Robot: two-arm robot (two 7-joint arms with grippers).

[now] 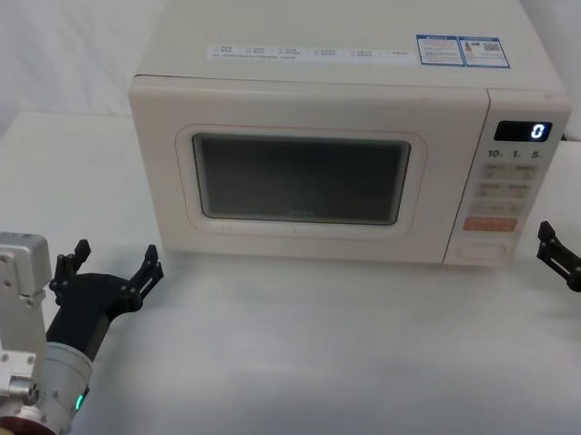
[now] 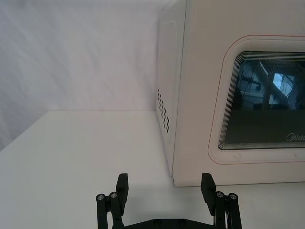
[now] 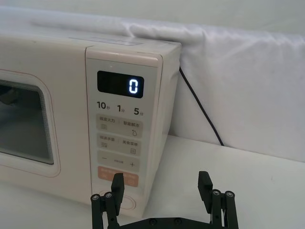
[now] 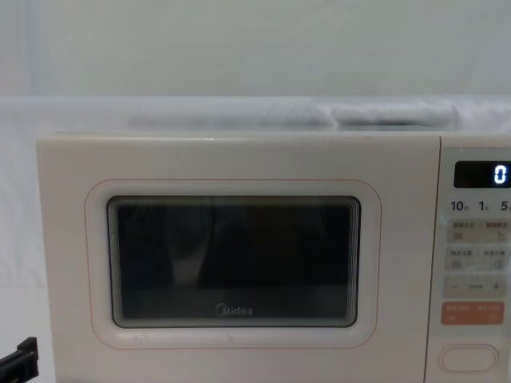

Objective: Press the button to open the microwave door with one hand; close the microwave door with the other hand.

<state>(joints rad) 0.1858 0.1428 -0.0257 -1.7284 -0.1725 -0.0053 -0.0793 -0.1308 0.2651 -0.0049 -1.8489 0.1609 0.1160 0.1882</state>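
Observation:
The cream-white microwave (image 1: 344, 57) stands at the back of the white table, its display showing "0". Its door (image 1: 299, 251) with the dark window is shut flush with the body. The large cream oval button (image 1: 484, 250) sits at the bottom of the control panel, under the orange-pink key; it also appears in the chest view as the button (image 4: 468, 358). My left gripper (image 1: 114, 262) is open above the table, in front of the door's lower left corner and apart from it. My right gripper (image 1: 562, 253) is open to the right of the panel, near button height, not touching.
A black power cable (image 3: 200, 107) runs down behind the microwave's right side against the white cloth backdrop. Bare white table (image 1: 343, 353) stretches in front of the microwave, and more lies to its left (image 2: 81, 148).

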